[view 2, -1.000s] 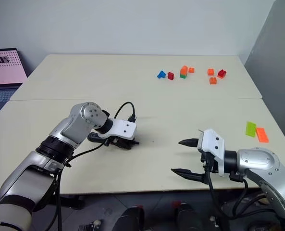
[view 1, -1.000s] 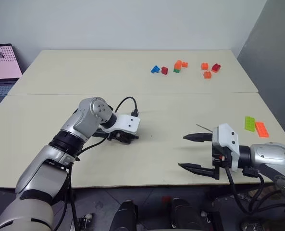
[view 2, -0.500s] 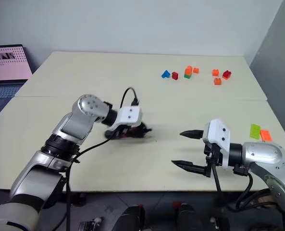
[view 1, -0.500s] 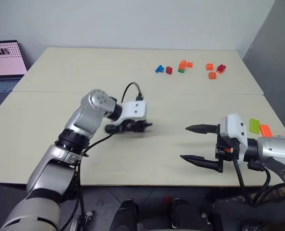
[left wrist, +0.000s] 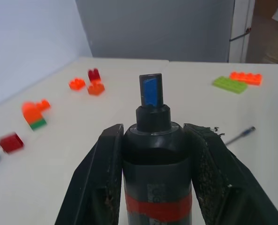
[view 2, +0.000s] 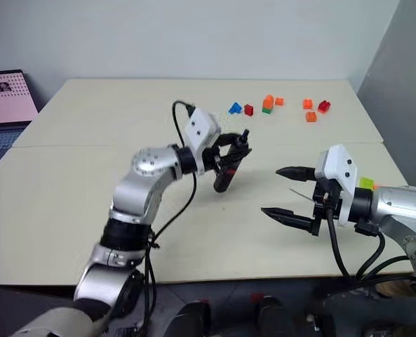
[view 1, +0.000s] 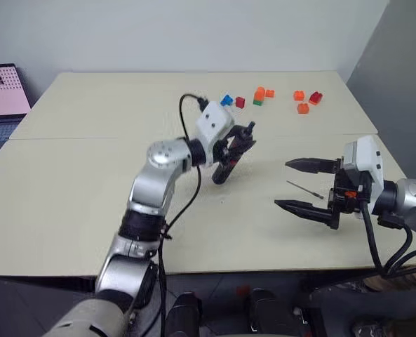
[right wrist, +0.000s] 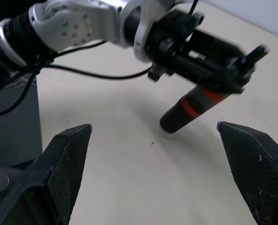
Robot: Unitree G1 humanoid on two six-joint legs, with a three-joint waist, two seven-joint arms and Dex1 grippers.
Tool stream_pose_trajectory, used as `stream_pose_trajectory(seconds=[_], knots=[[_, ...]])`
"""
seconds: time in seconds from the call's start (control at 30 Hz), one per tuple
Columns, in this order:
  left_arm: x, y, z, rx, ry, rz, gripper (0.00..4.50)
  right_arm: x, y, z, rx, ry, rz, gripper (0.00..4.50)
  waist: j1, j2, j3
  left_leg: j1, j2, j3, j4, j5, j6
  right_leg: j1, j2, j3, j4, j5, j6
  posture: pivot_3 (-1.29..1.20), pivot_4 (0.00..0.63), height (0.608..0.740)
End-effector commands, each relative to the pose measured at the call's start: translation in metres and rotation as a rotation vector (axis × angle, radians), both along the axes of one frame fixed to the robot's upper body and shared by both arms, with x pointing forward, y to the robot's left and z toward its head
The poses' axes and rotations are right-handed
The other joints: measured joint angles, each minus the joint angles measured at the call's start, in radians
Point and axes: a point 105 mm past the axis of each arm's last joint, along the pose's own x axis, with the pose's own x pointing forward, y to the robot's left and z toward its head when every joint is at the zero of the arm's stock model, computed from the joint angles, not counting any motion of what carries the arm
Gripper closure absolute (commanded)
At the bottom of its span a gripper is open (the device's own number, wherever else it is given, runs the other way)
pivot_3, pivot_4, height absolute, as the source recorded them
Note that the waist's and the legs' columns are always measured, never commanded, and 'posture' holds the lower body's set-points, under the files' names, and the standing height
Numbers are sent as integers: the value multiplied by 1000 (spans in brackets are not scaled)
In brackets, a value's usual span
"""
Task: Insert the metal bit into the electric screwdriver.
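Now the left claw (view 1: 230,151) has come up off the tabletop and swung toward the middle, and it carries the slim, dark pen-shaped electric screwdriver with a red band (view 2: 224,173) clenched between its two black fingers. A second ago that claw lay low on the pale wooden table (view 1: 88,182), its fingers down at the surface. So the tool is picked up and hangs tilted in the air above the table, its lower end down and toward the robot, the small blue-faced stub end (left wrist: 151,91) poking out past the fingertips (the left wrist view shows the body wedged tight between the pads). Half the task's gathering looks done, I judge; the other half is not.

Further right, the thin grey needle-like metal bit (view 1: 305,189) lies flat on the table, well apart from the left claw. It sits near the right claw (view 1: 300,185), seen between that claw's two black fingers, which stand spread wide with nothing in them. That claw has risen a little since a second ago and hovers above the bit, not touching it.
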Motion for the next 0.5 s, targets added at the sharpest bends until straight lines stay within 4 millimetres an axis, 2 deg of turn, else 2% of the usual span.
stream_pose_trajectory(seconds=[0.03,0.3,0.5], knots=[[-7,6,22,-150,-74,79,2846,-3,4,11,2,-52,13,0,2,0,0,0,0,0,0,0,0,0,0,0,0,0,1,0,150,740],[-21,7,-5,-161,-41,100,2847,-3,7,12,-12,-61,35,0,3,0,0,1,-1,1,1,0,0,2,-1,1,-1,1,3,0,150,740],[-31,25,-19,-152,-2,149,2848,-2,4,10,-35,-54,33,0,2,0,0,1,-1,1,0,0,0,2,-1,1,-2,1,2,0,150,740]])
